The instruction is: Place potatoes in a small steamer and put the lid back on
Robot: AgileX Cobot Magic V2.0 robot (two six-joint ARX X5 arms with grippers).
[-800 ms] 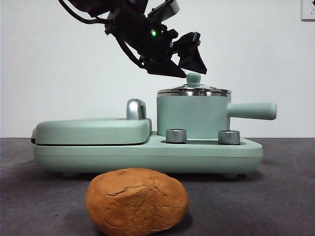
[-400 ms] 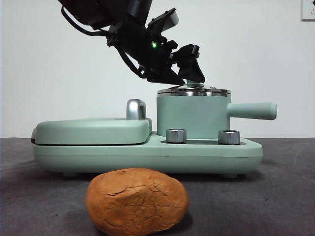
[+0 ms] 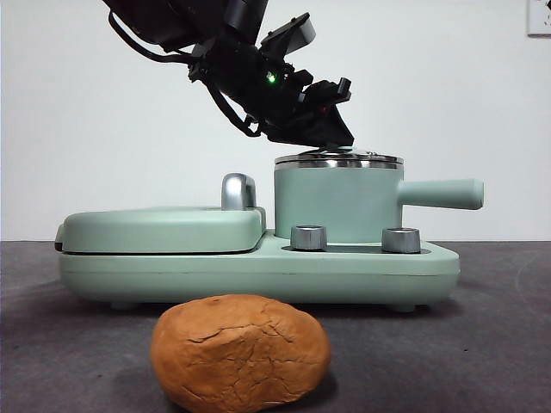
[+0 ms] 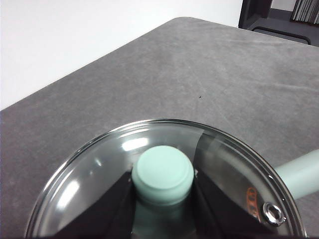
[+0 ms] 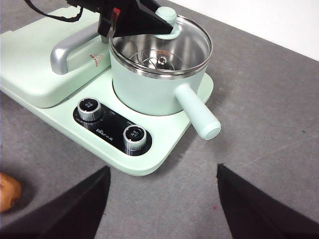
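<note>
Left gripper [image 4: 162, 199] lower, pinching lid [image 4: 99, 164] knob.

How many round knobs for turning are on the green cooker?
2. One dial sits on the front panel nearer the flat cover; the other dial is beside it, below the pot and its handle.

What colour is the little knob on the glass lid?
Mint green; the knob shows best in the left wrist view.

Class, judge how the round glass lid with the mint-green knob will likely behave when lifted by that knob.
The round glass lid looks rigid and probably breakable, being glass in a steel rim. The left gripper clasps only the mint-green knob, which looks smooth, so it may slip. Held at its centre, the lid should hang fairly level.
</note>
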